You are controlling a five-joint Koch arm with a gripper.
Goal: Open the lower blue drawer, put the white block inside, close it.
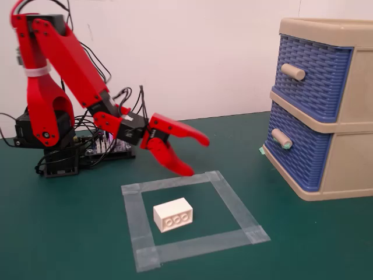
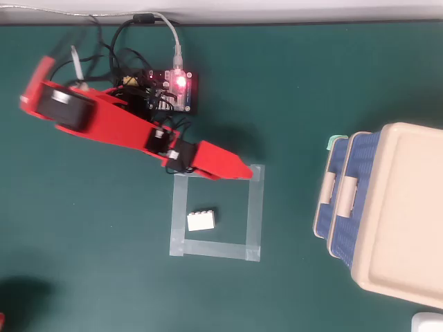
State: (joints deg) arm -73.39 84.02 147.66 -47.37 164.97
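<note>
The small cream-white rectangular plastic brick (image 1: 173, 214) lies on the green desk (image 1: 70, 233) inside a square of clear tape (image 1: 230, 204), below and just nearer the camera than the red hand (image 1: 196, 156), whose fingers are spread apart above the tape's far edge.

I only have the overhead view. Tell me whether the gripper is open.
Observer: Open. In the fixed view the gripper shows two spread jaws, one above the other.
Operator: Give me its height.
Observer: It hangs in the air, clear of the table, near the far strip of the tape square. It is not touching the white block.
Operator: Report the lower blue drawer.
Observer: The lower blue drawer is shut, and nothing is touching its teal-tipped handle.
</note>
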